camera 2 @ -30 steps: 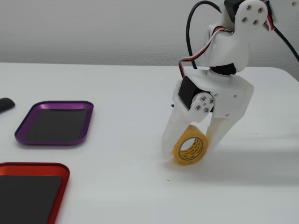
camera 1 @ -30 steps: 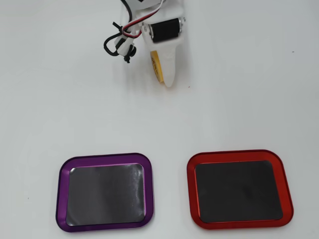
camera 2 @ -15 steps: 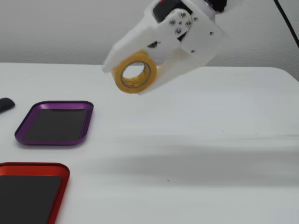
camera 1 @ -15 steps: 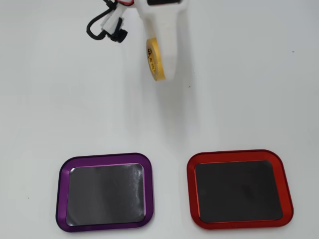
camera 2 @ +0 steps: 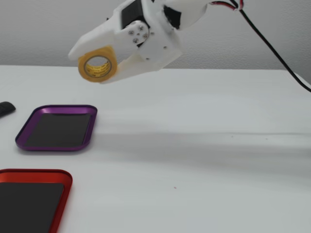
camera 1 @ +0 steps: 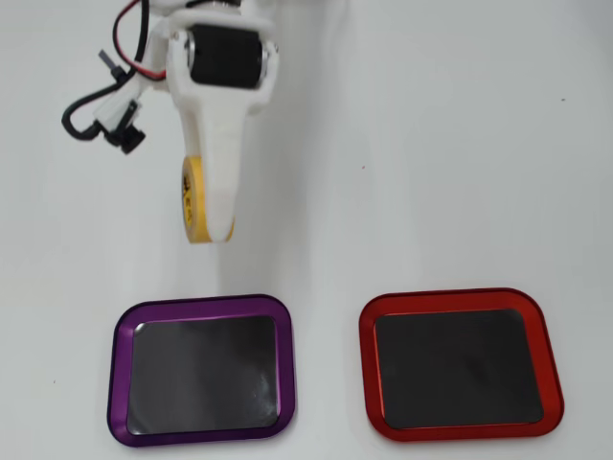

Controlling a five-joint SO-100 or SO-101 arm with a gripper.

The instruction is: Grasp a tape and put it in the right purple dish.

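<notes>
My white gripper [camera 1: 203, 222] [camera 2: 92, 68] is shut on the yellow tape [camera 1: 192, 198] [camera 2: 98, 66] and holds it in the air, the roll standing on edge between the two fingers. In the overhead view the tape hangs just above the purple dish [camera 1: 120, 374], near its upper edge. The fixed view shows the tape high above the table, up and slightly right of the purple dish [camera 2: 26, 130]. The dish has a shiny purple rim and a dark inner surface with nothing in it.
A red-rimmed tray [camera 1: 546, 364] [camera 2: 34, 174] of the same shape lies beside the purple one, right of it in the overhead view and nearer the camera in the fixed view. A small dark object [camera 2: 6, 108] sits at the left edge of the fixed view. Black and red cables [camera 1: 96, 101] trail from the arm.
The arm lifted the tape off the table and carried it towards the purple dish, left and down in the overhead view, left in the fixed view. The grip has stayed shut.
</notes>
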